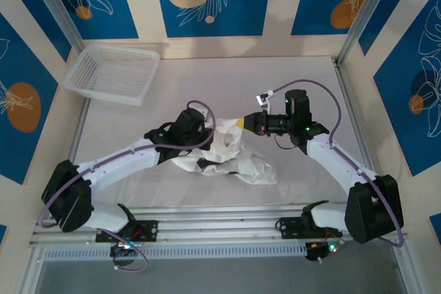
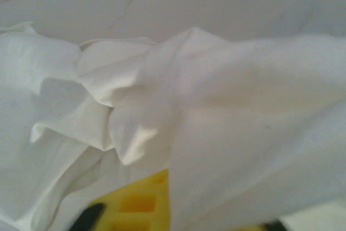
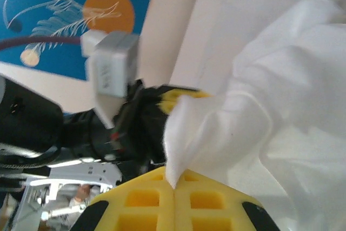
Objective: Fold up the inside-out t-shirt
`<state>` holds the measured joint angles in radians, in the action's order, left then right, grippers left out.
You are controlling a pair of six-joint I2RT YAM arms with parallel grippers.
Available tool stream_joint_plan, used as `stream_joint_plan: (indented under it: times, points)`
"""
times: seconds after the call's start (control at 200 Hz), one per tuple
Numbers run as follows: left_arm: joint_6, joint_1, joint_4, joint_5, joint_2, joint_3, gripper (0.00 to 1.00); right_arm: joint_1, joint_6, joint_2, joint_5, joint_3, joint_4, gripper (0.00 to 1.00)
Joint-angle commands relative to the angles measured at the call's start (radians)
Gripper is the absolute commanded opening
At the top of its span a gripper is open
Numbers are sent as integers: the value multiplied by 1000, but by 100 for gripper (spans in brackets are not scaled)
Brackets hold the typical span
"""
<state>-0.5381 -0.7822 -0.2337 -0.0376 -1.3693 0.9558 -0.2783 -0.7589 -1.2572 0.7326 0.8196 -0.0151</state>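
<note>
As two robot arms reach in from the near edge of a white table [image 1: 296, 80], the inside-out t-shirt [image 1: 238, 164] sits bunched in a wrinkled heap at mid-table. Its lower folds rest on the surface and its upper part is drawn up between the two grippers. The right gripper [image 3: 174, 187], seen close by its wrist camera, has its yellow fingers pressed together on a thin fold of the white cloth, which stands up from the seam between them. The left gripper [image 1: 209, 135] meets it from the opposite side, nose buried in the fabric. One yellow finger [image 2: 138, 204] peeks from under the drape in its own wrist view, but whether its jaws are parted or clamped cannot be told.

The cloth looks light, thin and limp: it sags wherever it is not held, keeps no shape, and would likely slide out of a shallow pinch. Which part is hem, sleeve or collar cannot be told in the tangle. A sound hold would probably be on a seamed edge, such as a shoulder or the bottom hem. One gripper on each, well apart, would let the shirt be spread flat before any fold. Beyond the work, a white mesh basket [image 1: 114, 74] stands at the far left corner.
</note>
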Motion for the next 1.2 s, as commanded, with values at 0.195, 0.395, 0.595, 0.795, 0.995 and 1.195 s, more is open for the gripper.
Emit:
stream_joint_plan:
  times: [0.195, 0.395, 0.595, 0.795, 0.995, 1.195]
  points:
    - [-258, 162, 565, 807, 11, -130, 0, 121, 136, -171, 35, 104, -299, 33]
    - [-228, 167, 486, 754, -16, -114, 0, 133, 73, 138, -262, -39, -230, 40]
    - [-240, 167, 486, 760, -69, -79, 0, -277, 315, 486, -825, -243, -70, 24]
    - [-261, 167, 494, 757, -92, -68, 0, -563, 517, 313, -1302, -198, -125, 45]
    - [-258, 169, 477, 745, -68, -74, 0, -543, 742, 105, -1455, -184, -17, 62]
    - [-213, 198, 416, 737, -61, -60, 0, -440, 659, 130, -962, -133, -36, 0]
